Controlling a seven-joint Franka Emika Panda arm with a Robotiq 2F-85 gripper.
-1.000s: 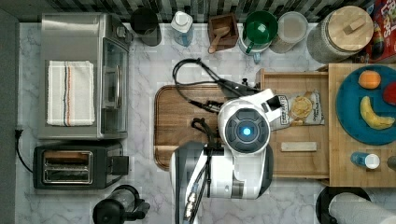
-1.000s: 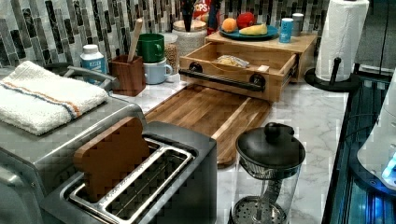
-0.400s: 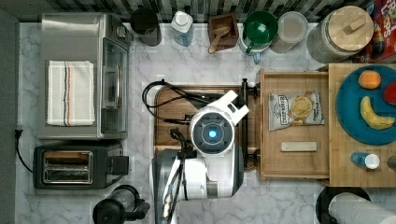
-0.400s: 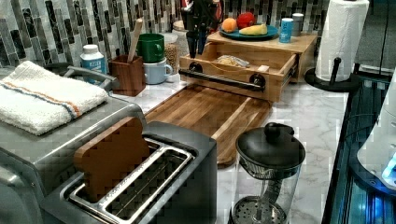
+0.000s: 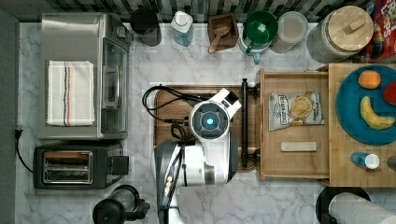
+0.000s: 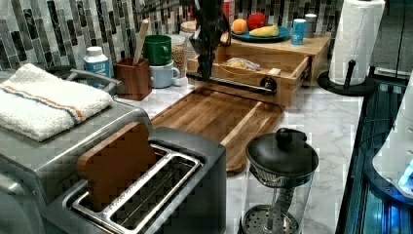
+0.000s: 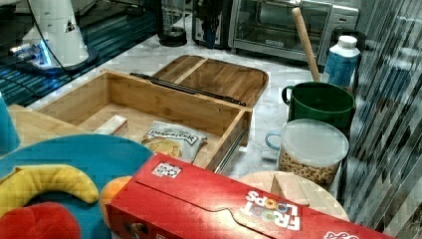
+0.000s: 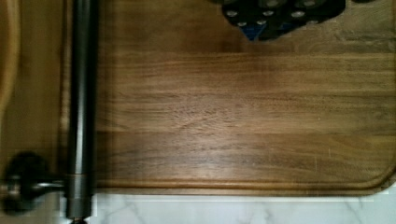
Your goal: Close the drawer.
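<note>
Drawer [image 5: 294,163] pulled open, handle [image 5: 244,123] running 12-to-6 in top view, front facing 9 o'clock toward cutting board [image 5: 173,114]. Tool state: closed.

Bare cutting board [image 5: 177,109] fronts the drawer's bar handle [image 5: 244,122], unobstructed.

Bamboo-coloured drawer [image 5: 294,158], black bar handle [image 5: 243,123]

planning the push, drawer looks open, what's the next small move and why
Probably ease the arm toward the top view's right until it meets the handle, then push. The drawer stands pulled out with the chip bag showing, and the arm sits over the cutting board beside the handle.
</note>
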